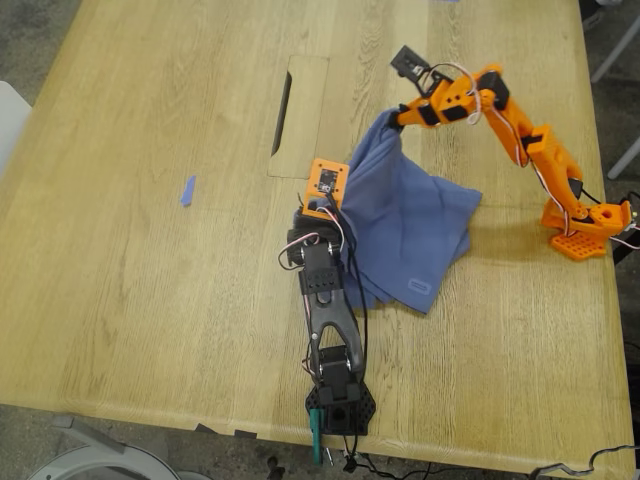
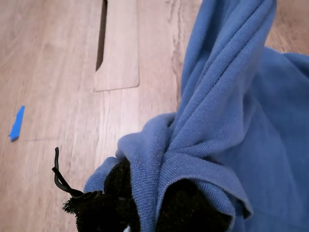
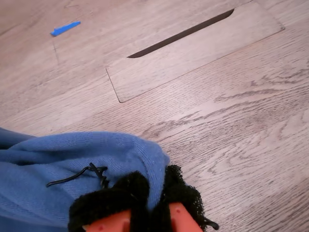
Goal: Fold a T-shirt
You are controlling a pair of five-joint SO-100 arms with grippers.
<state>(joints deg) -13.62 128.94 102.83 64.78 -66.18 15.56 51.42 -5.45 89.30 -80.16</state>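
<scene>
In the exterior view the T-shirt (image 1: 405, 235) lies bunched on the wooden tabletop (image 1: 150, 250), toward the edge at the exterior view's right, with two of its parts lifted off the wood. The orange arm, whose base sits by that edge, carries my second end effector (image 1: 392, 118), which holds the cloth's highest peak above the tabletop, beside the cable-slot panel (image 1: 299, 115). The black arm, based at the near edge, reaches inward to my first end effector (image 1: 318, 212), which is at the shirt's side nearest the panel. A small blue scrap (image 1: 187, 190) lies well apart on bare wood.

In the first wrist view my first end effector (image 2: 145, 203) is clamped on a fold of the T-shirt (image 2: 227, 121); cloth drapes over its black padded fingers (image 2: 116, 186), and a taut ridge of fabric rises away from them.

In the second wrist view my second end effector (image 3: 147, 203) seems pinched narrow on an edge of the T-shirt (image 3: 72, 164), though the cloth hides the contact; the panel (image 3: 193, 53) lies beyond.
</scene>
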